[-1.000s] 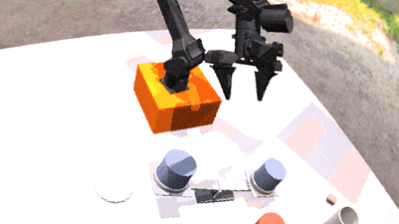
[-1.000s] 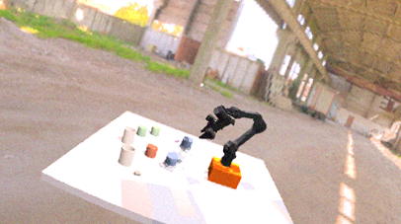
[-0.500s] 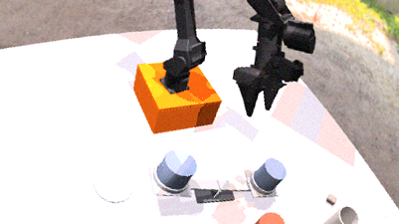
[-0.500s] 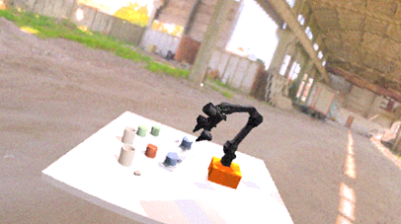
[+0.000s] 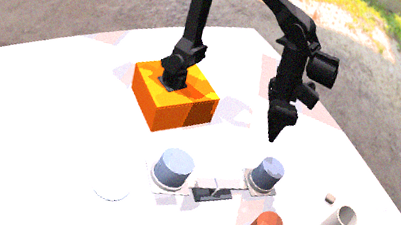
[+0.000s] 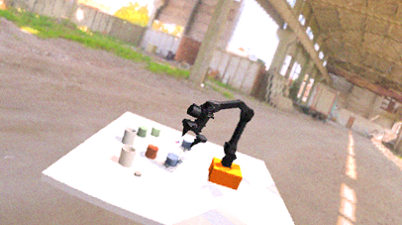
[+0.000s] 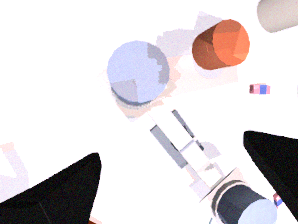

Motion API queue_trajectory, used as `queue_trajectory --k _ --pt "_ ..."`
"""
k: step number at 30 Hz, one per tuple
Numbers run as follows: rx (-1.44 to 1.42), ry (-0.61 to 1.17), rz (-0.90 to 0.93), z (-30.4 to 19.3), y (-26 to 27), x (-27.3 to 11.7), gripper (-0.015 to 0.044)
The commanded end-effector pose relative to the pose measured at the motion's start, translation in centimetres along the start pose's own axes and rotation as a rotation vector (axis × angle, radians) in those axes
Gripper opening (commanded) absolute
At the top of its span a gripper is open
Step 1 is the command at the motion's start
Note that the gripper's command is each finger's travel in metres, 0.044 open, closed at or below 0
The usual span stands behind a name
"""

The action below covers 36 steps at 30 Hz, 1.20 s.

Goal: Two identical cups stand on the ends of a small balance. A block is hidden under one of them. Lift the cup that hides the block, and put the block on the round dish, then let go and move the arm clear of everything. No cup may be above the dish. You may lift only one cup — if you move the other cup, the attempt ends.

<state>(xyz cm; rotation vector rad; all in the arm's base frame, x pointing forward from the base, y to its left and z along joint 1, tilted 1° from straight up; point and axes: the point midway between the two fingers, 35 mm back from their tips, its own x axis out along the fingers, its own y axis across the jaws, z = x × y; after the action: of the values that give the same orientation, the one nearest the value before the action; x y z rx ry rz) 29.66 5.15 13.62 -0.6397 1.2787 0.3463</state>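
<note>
Black parallel-jaw gripper hangs fully open with nothing between its fingers, pointing down, above the table just behind the right-hand blue-grey cylindrical cup. That cup and its twin blue-grey cup stand inverted on the end plates of the small grey balance, toward the table's front edge. Flat white round dish lies left of the balance. Block not visible.
</note>
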Motion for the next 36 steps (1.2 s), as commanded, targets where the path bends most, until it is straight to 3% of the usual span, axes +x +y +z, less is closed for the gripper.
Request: queue_trajectory --k 1,15,36 --pt "-0.101 0.019 0.048 1.1 -0.1 1.1 0.044" --pt "-0.495 0.05 0.258 4.7 -0.1 7.1 0.044" --pt "-0.5 0.05 0.261 4.5 0.6 10.2 0.044"
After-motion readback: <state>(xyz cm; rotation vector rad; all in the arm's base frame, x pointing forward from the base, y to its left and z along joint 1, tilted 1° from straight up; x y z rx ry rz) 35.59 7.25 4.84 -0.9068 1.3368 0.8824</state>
